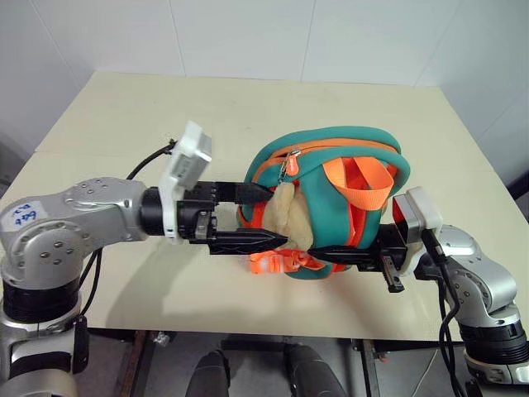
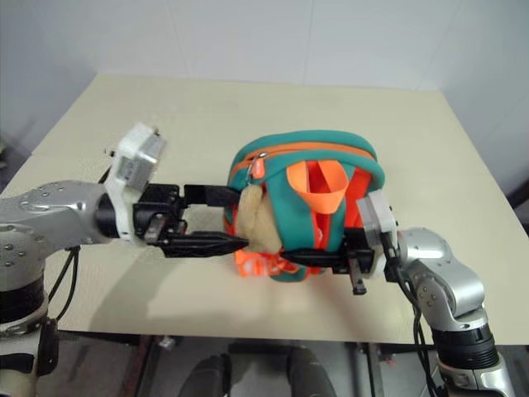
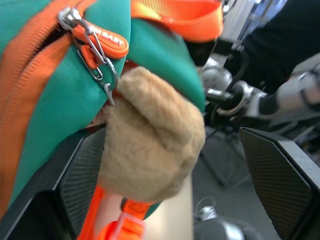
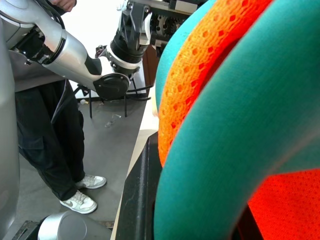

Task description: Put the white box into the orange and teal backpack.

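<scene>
The left gripper (image 1: pixel 252 217) reached in from the left with its fingers spread wide, one above and one below the tan plush toy (image 1: pixel 285 217) hanging at the front of the orange and teal backpack (image 1: pixel 331 157). The backpack sat upright near the table's (image 1: pixel 124 107) front edge, its zipper shut. The right gripper (image 1: pixel 351 253) was clamped on the backpack's teal lower edge from the right. The white box could not be seen.

Head stereo pair looks forward-down over the beige rectangular tabletop (image 1: pixel 124 107), both eyes sharing the orange and teal fabric backpack (image 1: pixel 331 157); each wrist cam sits close against that backpack from opposite sides, facing inward.
</scene>
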Motion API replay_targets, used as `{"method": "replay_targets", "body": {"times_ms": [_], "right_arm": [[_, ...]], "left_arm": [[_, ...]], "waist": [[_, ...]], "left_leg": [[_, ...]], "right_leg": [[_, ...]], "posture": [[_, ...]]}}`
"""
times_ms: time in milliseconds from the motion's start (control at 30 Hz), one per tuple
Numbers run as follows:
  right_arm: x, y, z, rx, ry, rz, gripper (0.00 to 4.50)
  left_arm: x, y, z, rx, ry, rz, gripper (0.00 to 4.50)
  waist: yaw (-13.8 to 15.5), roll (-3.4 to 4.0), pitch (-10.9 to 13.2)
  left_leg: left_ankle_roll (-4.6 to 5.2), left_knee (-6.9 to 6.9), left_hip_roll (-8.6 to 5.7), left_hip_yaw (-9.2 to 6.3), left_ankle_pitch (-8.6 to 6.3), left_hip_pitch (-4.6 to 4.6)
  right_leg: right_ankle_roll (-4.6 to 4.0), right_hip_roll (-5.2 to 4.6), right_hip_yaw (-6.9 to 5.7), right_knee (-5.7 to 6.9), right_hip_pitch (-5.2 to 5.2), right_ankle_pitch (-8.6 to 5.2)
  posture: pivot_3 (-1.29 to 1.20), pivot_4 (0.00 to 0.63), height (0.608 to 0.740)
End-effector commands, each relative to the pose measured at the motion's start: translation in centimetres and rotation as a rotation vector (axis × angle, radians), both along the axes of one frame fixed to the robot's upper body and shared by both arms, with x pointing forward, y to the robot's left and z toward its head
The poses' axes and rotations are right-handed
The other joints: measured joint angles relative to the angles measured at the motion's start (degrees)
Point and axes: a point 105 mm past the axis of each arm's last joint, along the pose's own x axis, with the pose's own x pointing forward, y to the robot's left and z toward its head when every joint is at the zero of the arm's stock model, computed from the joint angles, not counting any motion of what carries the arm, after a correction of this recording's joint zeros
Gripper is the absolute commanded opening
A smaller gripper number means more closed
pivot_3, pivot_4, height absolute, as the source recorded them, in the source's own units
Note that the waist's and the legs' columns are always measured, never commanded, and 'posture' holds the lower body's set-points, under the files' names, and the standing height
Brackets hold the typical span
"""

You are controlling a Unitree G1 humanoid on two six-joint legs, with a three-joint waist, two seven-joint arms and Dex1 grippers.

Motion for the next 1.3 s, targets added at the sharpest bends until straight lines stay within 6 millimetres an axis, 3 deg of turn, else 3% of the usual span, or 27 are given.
{"method": "replay_targets", "body": {"times_ms": [33, 367, 467, 633, 1100, 1300], "right_arm": [[-0.1, -0.2, 0.8, 0.009, -0.04, -0.011, 0.01], [-0.1, -0.1, 0.9, 0.01, -0.041, -0.016, 0.01], [-0.1, -0.1, 0.9, 0.01, -0.041, -0.017, 0.01], [-0.2, -0.1, 0.9, 0.01, -0.038, -0.016, 0.01], [-0.7, -0.8, 0.4, 0.015, -0.008, -0.019, 0.01], [-0.9, -0.9, 0.3, 0.015, -0.003, -0.023, 0.01]], "left_arm": [[0.1, -0.6, 0.2, 0.013, -0.039, -0.009, 3.62], [0.5, -1.2, 0.3, 0.003, -0.055, -0.021, 0.56], [0.4, -1.2, 0.5, -0.007, -0.058, -0.031, 0.04], [0.0, -0.7, 1.1, -0.016, -0.064, -0.038, 0.0], [-0.7, 4.7, 5.8, -0.07, -0.14, 0.038, 0.0], [-0.1, 6.8, 5.8, -0.028, -0.126, 0.12, 0.0]], "waist": [[0.0, 0.0, 0.0], [0.0, 0.0, 0.0], [0.0, 0.0, 0.0], [0.0, 0.0, 0.0], [-0.1, -0.01, 0.0], [-0.3, 0.0, 0.0]], "left_leg": [[0.0, 0.0, 0.0, 0.0, 0.0, 0.0], [0.0, -0.02, 0.0, 0.0, 0.0, -0.01], [0.0, -0.03, 0.0, 0.0, 0.0, -0.01], [0.0, -0.03, 0.0, 0.0, 0.0, -0.01], [0.0, -0.1, 0.0, 0.01, -0.01, -0.02], [-0.01, -0.19, 0.01, 0.03, -0.01, -0.02]], "right_leg": [[0.0, 0.0, 0.0, 0.0, 0.0, 0.0], [0.0, 0.0, 0.01, -0.04, 0.0, 0.0], [0.0, 0.0, 0.01, -0.03, 0.0, 0.0], [0.0, 0.0, 0.01, -0.04, 0.0, 0.0], [-0.04, -0.01, -0.01, -0.09, -0.03, -0.03], [-0.11, -0.01, -0.01, -0.08, -0.1, -0.07]], "posture": [[0.0, 0.15, 0.74], [0.0, 0.15, 0.74], [0.0, 0.15, 0.74], [0.0, 0.15, 0.74], [0.0, 0.15, 0.74], [0.0, 0.15, 0.74]]}}
